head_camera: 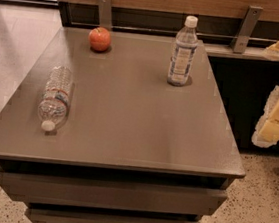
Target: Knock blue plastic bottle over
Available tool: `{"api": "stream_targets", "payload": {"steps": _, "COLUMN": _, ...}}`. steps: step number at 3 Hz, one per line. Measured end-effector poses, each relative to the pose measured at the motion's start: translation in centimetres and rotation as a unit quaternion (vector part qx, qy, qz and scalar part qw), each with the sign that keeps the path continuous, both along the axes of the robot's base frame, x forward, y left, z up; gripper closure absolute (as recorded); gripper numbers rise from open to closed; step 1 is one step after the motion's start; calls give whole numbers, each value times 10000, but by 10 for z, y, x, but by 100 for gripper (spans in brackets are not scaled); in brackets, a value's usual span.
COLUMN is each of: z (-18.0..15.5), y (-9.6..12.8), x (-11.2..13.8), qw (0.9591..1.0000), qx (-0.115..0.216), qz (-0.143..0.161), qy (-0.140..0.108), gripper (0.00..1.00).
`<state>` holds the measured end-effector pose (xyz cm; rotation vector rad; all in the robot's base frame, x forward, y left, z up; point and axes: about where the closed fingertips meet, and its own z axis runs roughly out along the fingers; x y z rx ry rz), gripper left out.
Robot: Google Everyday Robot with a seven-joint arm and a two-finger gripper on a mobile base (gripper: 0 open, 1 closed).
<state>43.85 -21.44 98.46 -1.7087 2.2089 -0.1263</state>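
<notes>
The blue plastic bottle (183, 52) stands upright at the back right of the grey table (128, 122). It is clear with a wide blue-and-white label and a white cap. My gripper (275, 121), white with yellow pads, hangs at the right edge of the view. It is off the table's right side, well to the right of the bottle and not touching it.
A ribbed clear bottle (55, 97) with a thin red-and-white band lies on its side near the table's left edge. A red apple (100, 39) sits at the back left. A wooden wall panel with metal brackets (245, 29) runs behind the table.
</notes>
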Motion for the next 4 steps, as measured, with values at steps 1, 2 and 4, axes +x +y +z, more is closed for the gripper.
{"api": "stream_targets", "payload": {"steps": 1, "z": 0, "y": 0, "x": 0, "qw": 10000, "qx": 0, "qz": 0, "qy": -1, "gripper": 0}}
{"api": "stream_targets", "payload": {"steps": 2, "z": -4, "y": -2, "x": 17, "qw": 9999, "qx": 140, "qz": 2, "qy": -74, "gripper": 0}}
{"api": "stream_targets", "payload": {"steps": 4, "z": -23, "y": 0, "x": 79, "qw": 9964, "qx": 745, "qz": 28, "qy": -414, "gripper": 0}}
